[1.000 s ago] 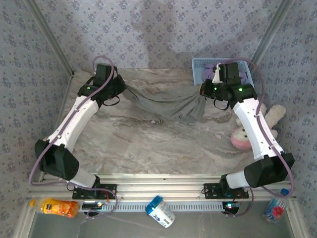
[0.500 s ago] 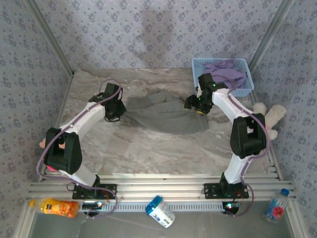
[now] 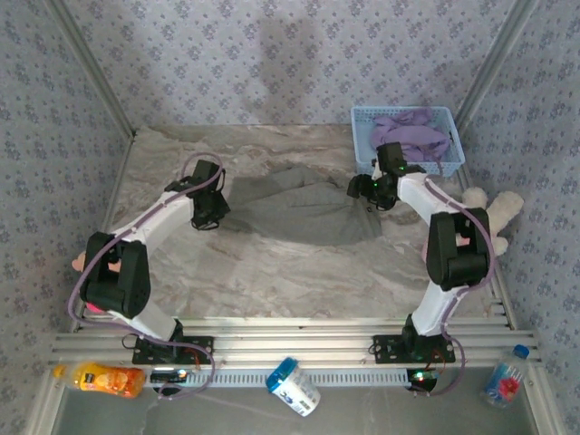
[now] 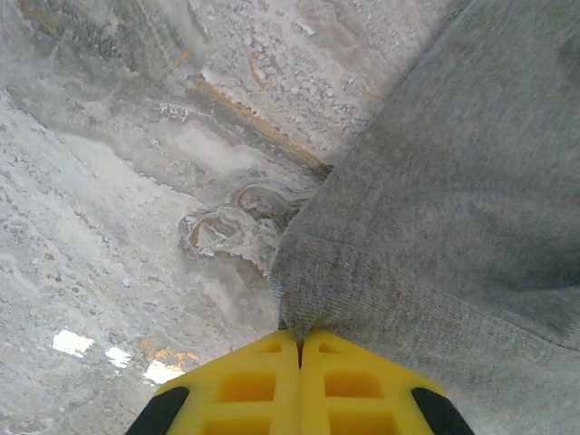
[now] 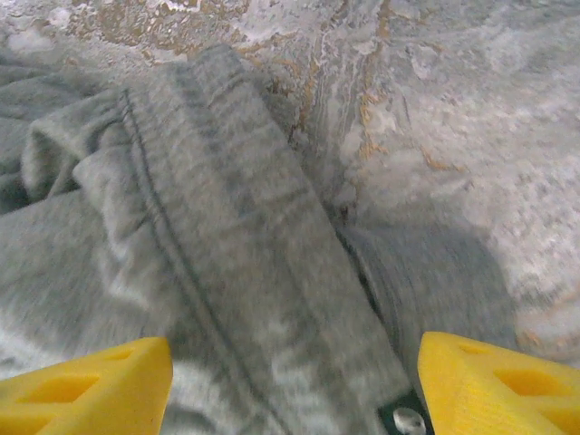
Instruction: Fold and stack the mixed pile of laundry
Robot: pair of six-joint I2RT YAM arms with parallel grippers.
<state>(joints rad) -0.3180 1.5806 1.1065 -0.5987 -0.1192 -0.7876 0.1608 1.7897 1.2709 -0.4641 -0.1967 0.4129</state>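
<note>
On the marbled table [image 3: 299, 272], your left gripper [image 4: 300, 337] is pinching the plain gray garment [image 3: 299, 204], seemingly to spread it flat, while your right gripper [image 5: 294, 360] is gaping empty.

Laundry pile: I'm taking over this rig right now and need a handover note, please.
Left gripper: shut on the gray garment at its left corner.
Right gripper: open, over its right edge.
The garment lies spread on the table, unfolded.
Lavender T-shirt: bunched in the blue basket.
Done: nothing folded yet.
Left: fold both, then stack them.
</note>
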